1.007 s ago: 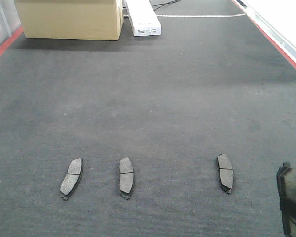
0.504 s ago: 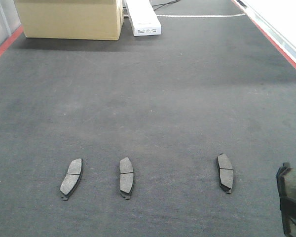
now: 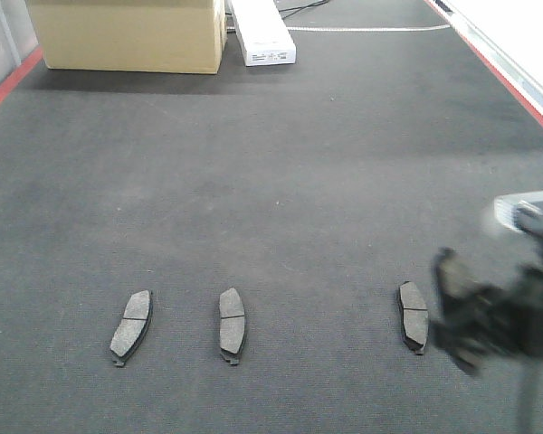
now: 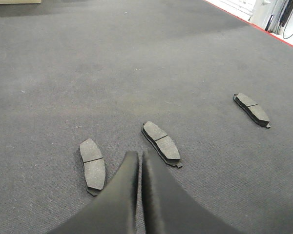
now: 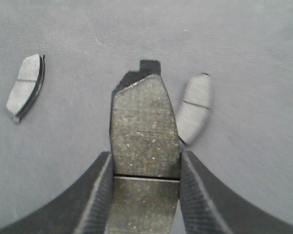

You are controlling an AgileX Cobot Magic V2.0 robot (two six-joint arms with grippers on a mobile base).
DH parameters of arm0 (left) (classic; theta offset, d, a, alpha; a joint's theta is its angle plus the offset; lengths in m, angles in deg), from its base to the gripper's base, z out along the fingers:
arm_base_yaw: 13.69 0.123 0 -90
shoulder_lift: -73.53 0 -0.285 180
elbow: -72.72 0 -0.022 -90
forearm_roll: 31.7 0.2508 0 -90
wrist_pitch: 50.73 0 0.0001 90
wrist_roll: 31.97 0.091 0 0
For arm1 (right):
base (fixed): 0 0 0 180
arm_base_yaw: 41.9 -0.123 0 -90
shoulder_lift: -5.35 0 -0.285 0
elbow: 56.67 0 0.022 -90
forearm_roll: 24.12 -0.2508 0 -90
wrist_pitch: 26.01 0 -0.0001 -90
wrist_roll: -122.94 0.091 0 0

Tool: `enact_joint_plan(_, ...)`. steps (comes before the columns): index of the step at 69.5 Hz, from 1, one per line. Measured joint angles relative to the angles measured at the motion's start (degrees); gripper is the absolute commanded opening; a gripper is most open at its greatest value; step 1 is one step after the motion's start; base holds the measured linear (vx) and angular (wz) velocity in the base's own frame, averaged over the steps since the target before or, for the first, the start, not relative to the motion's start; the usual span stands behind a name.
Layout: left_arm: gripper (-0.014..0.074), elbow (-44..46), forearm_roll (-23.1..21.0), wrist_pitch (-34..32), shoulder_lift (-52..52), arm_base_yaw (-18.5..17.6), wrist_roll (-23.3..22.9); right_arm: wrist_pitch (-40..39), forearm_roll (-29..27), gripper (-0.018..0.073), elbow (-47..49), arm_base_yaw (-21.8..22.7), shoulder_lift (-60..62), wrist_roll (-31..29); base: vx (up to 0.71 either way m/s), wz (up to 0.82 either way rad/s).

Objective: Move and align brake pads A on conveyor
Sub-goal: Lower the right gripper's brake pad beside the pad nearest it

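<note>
right gripper [image 5: 145, 195], clamping a brake pad [image 5: 144, 131], swung inward (blurred); left gripper [image 4: 139, 168] closed.

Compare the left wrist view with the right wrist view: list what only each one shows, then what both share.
Only the left wrist view shows the shut left gripper, three brake pads lying in a row, the leftmost among them, and a red edge strip. Only the right wrist view shows the right gripper clamped on a fourth pad. Both show the dark conveyor with pads lying on it.
</note>
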State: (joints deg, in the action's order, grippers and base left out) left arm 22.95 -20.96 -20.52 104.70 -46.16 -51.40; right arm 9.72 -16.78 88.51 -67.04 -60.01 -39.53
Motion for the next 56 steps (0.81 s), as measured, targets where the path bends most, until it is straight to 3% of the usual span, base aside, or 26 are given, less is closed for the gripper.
enact_joint_plan(30, -0.0006, 0.0, 0.0, 0.24, 0.0, 0.0, 0.0, -5.53, -5.35, 0.0199, 14.22, 0.0, -30.53, -0.18, 0.0, 0.0)
enact_joint_plan(56, -0.0006, -0.38, 0.0, 0.37, 0.0, 0.0, 0.0, -6.93, -7.35, 0.0199, 21.69, 0.0, -45.97, -0.24, 0.0, 0.0)
